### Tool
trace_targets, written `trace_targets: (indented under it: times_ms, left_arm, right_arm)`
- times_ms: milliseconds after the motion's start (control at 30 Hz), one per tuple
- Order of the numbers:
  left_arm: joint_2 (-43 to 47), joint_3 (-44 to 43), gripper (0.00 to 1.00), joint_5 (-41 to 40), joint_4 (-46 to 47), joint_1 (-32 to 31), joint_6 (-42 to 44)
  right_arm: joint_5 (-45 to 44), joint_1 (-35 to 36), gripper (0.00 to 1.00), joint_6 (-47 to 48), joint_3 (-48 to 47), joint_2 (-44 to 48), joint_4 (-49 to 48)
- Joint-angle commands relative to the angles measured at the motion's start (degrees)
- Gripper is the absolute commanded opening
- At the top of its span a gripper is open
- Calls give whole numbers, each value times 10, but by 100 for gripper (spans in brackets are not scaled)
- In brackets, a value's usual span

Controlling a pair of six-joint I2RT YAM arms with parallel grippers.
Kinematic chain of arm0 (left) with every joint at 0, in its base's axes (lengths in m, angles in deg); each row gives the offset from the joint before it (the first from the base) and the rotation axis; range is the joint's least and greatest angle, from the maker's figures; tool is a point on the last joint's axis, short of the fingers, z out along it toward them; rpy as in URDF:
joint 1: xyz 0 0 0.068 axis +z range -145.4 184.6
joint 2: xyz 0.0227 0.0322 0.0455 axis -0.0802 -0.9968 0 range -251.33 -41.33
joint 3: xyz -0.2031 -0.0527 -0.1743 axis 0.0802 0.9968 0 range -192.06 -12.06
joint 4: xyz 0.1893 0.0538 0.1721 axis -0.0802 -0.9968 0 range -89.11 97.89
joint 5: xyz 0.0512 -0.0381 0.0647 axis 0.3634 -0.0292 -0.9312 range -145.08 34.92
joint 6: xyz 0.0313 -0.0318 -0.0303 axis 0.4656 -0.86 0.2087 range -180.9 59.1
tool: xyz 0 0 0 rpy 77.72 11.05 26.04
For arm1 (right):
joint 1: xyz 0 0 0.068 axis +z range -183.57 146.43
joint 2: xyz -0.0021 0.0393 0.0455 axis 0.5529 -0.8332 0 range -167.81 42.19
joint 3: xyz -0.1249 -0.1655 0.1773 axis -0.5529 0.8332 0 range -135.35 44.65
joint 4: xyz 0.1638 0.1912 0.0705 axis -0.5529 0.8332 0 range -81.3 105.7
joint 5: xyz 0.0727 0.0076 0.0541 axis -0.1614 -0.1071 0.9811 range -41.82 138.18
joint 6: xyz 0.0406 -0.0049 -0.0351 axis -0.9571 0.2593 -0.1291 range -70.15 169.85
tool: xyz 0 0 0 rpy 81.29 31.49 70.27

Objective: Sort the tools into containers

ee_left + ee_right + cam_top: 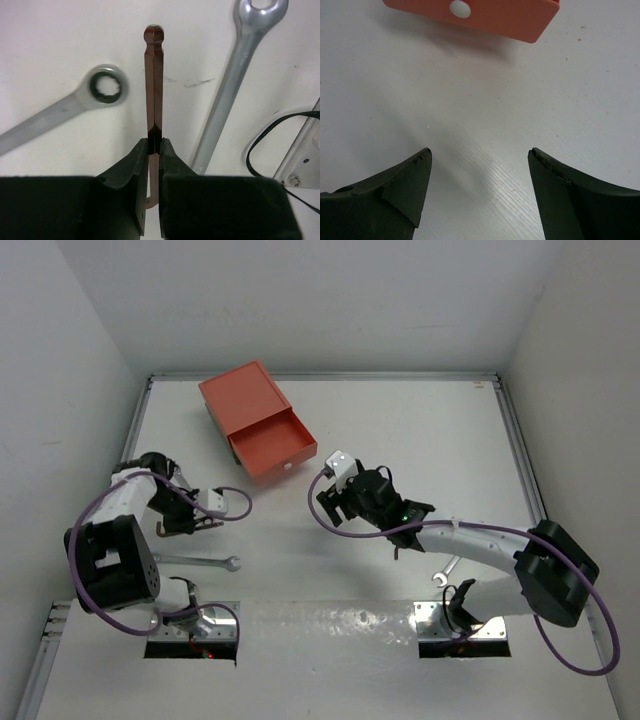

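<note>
One tool is in hand and none shows in a drawer, so by my reading the sorting has barely begun. The left gripper (154,144) has its jaws pinched tight on the hex key (154,80), which sticks straight out from the fingertips with its ball end forward and its bent end tucked back between the fingers. Below it on the table (400,430) lie two wrenches: a ring wrench (55,116) to one side of the key and a long wrench (232,95) to the other, neither touching it. A third wrench (447,569) lies beside the right arm, near its base. The right gripper (480,150) hangs with its jaws spread wide and nothing between them, facing the knob (460,7) of the orange drawer (272,448) but well short of it. That drawer is pulled out of the box (245,395), and the top view shows only bare orange floor inside. The lower drawer is almost hidden under the upper one; whether it is open I cannot tell. Left to do, as I judge it: carry the key across to a drawer and drop it in, then pick up and place all three wrenches.
</note>
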Motion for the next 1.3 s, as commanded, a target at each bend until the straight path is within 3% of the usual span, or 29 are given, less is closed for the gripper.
trace_targets:
  times_ms: [0, 167, 367, 433, 567, 667, 867, 1000, 1267]
  left_arm:
    - [20, -62, 0, 72, -70, 4, -13]
    - [17, -124, 0, 117, -102, -1, -46]
    - [-2, -270, 0, 224, -102, -26, -169]
    - [-5, -308, 0, 251, -64, -44, -233]
    - [5, -334, 0, 238, 45, -103, -372]
    - [-1, -357, 0, 192, 146, -173, -528]
    - [-60, -415, 0, 120, 265, -246, -674]
    - [-98, -433, 0, 104, 301, -286, -692]
    - [-162, -409, 0, 116, 365, -296, -723]
  right_arm:
    - [-8, 3, 77, -25, -20, 19, -11]
    - [-9, 2, 77, -27, -25, 18, -9]
    - [-71, -4, 77, -56, -20, 20, -11]
    - [-76, -9, 77, -71, -23, 13, -12]
    - [-77, -17, 77, -92, -43, -7, -12]
    - [-67, -27, 77, -114, -69, -32, -12]
    - [-19, -51, 77, -194, -104, -89, -62]
    - [8, -51, 73, -216, -96, -134, -168]
    - [-9, -50, 71, -212, -106, -182, -220]
